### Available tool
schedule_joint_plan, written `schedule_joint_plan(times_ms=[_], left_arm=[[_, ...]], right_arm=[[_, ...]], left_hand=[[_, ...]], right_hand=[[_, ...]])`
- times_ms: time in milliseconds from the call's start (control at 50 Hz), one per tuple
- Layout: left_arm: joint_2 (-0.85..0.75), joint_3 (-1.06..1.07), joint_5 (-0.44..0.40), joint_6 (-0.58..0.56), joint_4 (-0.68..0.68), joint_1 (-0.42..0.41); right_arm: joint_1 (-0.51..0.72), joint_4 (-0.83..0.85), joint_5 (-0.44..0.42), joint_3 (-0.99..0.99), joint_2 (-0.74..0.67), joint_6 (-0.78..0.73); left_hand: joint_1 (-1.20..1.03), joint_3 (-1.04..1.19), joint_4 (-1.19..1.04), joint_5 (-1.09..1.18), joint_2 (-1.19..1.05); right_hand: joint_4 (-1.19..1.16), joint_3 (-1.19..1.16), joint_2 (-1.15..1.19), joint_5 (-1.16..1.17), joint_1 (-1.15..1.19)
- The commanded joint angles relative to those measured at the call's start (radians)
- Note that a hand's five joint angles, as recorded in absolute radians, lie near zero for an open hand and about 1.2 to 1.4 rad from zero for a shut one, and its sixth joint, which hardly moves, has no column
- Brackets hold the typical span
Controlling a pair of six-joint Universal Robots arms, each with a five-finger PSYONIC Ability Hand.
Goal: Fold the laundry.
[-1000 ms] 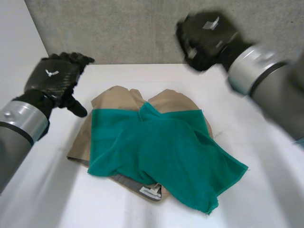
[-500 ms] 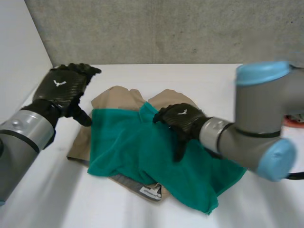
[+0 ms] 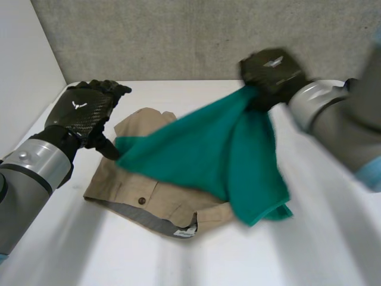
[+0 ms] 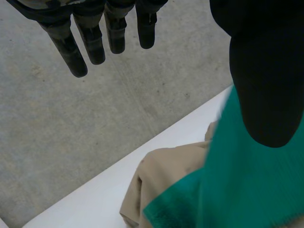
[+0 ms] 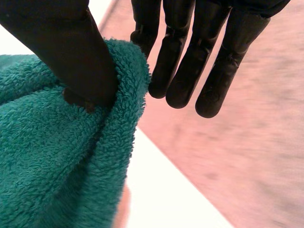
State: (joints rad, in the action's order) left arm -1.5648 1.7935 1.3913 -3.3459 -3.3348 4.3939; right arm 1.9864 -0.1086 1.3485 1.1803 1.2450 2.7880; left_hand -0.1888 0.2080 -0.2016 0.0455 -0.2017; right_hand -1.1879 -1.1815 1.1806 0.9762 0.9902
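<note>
Towel (image 3: 226, 149): plain teal green, no pattern.
Shorts (image 3: 149, 190): tan, with grey waistband lining, dark button (image 3: 141, 201) and white label (image 3: 186, 233).
Left hand (image 3: 83, 113): black weave, white emblem.
Right hand (image 3: 274, 71): black.
Table (image 3: 178, 256): white.
Wall (image 3: 178, 36): speckled grey.

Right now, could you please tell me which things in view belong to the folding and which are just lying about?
Job: green towel, pinched by right hand; tan garment; left hand.
Background: white table; grey wall.

Bare robot test bench: plain white table (image 3: 196, 262) against a rough grey concrete wall (image 3: 178, 36).
</note>
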Motion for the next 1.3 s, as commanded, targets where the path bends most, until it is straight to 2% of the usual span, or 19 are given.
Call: schedule_joint_plan(times_ms=[20,80,200,300,360,420,620,760,860,900,920,980,1120,1240,1260,1300], left_arm=[[0.005,0.004,-0.003,-0.003,0.003,0.009],[-0.009,0.015,-0.012,-0.004,0.009,-0.01],[-0.053,0.038,-0.06,-0.006,0.017,-0.065],[-0.13,0.03,-0.106,-0.009,0.047,-0.229],[-0.168,0.036,-0.106,-0.013,0.052,-0.309],[-0.251,0.023,-0.1,-0.015,0.052,-0.353],[-0.409,-0.077,-0.071,-0.015,0.057,-0.406],[-0.526,-0.189,0.034,-0.07,0.052,-0.421],[-0.58,-0.24,0.051,-0.087,0.057,-0.436],[-0.607,-0.263,0.049,-0.084,0.06,-0.447],[-0.619,-0.272,0.049,-0.081,0.063,-0.45],[-0.626,-0.278,0.048,-0.081,0.07,-0.45],[-0.607,-0.296,0.063,-0.078,0.071,-0.433],[-0.473,-0.361,0.155,-0.089,0.046,-0.226],[-0.433,-0.399,0.197,-0.09,0.016,-0.143],[-0.4,-0.443,0.242,-0.09,-0.03,-0.056]], right_arm=[[-0.257,-0.063,-0.011,0.09,0.191,-0.108],[-0.336,-0.049,-0.005,0.123,0.25,-0.122],[-0.376,0.001,-0.014,0.154,0.295,-0.065],[-0.377,0.007,-0.045,0.205,0.294,-0.05],[-0.379,0.01,-0.065,0.239,0.294,-0.041],[-0.376,0.013,-0.084,0.266,0.288,-0.039],[-0.365,0.015,-0.095,0.321,0.275,-0.041],[-0.34,0.02,-0.095,0.37,0.261,-0.045],[-0.342,0.056,-0.094,0.409,0.261,-0.045],[-0.34,0.075,-0.094,0.424,0.261,-0.051],[-0.34,0.078,-0.094,0.429,0.261,-0.051],[-0.339,0.081,-0.094,0.435,0.261,-0.051],[-0.325,0.084,-0.095,0.429,0.261,-0.051],[-0.287,0.086,-0.089,0.409,0.24,-0.054],[-0.282,0.086,-0.089,0.406,0.237,-0.054],[-0.273,0.086,-0.088,0.4,0.232,-0.054]], left_hand=[[-0.031,0.011,-0.018,-0.001,-0.018],[-0.033,0.014,-0.021,0.002,-0.021],[-0.048,0.029,-0.035,0.017,-0.035],[-0.069,0.05,-0.056,0.037,-0.056],[-0.069,0.05,-0.056,0.037,-0.056],[-0.075,0.055,-0.062,0.043,-0.062],[-0.151,0.132,-0.138,0.12,-0.138],[-0.344,0.325,-0.331,0.313,-0.331],[-0.527,0.508,-0.514,0.495,-0.514],[-0.702,0.683,-0.689,0.671,-0.689],[-0.874,0.855,-0.862,0.843,-0.862],[-1.183,1.164,-1.17,1.152,-1.17],[-1.207,1.188,-1.195,1.176,-1.195],[-1.207,1.188,-1.195,1.176,-1.195],[-1.207,1.188,-1.195,1.176,-1.195],[-1.207,1.188,-1.195,1.176,-1.195]], right_hand=[[-0.208,-0.215,0.216,0.246,0.406],[-0.208,-0.215,0.216,0.246,0.406],[-0.208,-0.215,0.216,0.246,0.406],[-0.208,-0.215,0.216,0.246,0.406],[-0.208,-0.215,0.216,0.246,0.406],[-0.208,-0.215,0.216,0.246,0.406],[-0.208,-0.215,0.216,0.246,0.406],[-0.208,-0.215,0.216,0.246,0.406],[-0.208,-0.215,0.216,0.246,0.406],[-0.208,-0.215,0.216,0.246,0.406],[-0.208,-0.215,0.216,0.246,0.406],[-0.208,-0.215,0.216,0.246,0.406],[-0.208,-0.215,0.216,0.246,0.406],[-0.208,-0.215,0.216,0.246,0.406],[-0.208,-0.215,0.216,0.246,0.406],[-0.208,-0.215,0.216,0.246,0.406]])
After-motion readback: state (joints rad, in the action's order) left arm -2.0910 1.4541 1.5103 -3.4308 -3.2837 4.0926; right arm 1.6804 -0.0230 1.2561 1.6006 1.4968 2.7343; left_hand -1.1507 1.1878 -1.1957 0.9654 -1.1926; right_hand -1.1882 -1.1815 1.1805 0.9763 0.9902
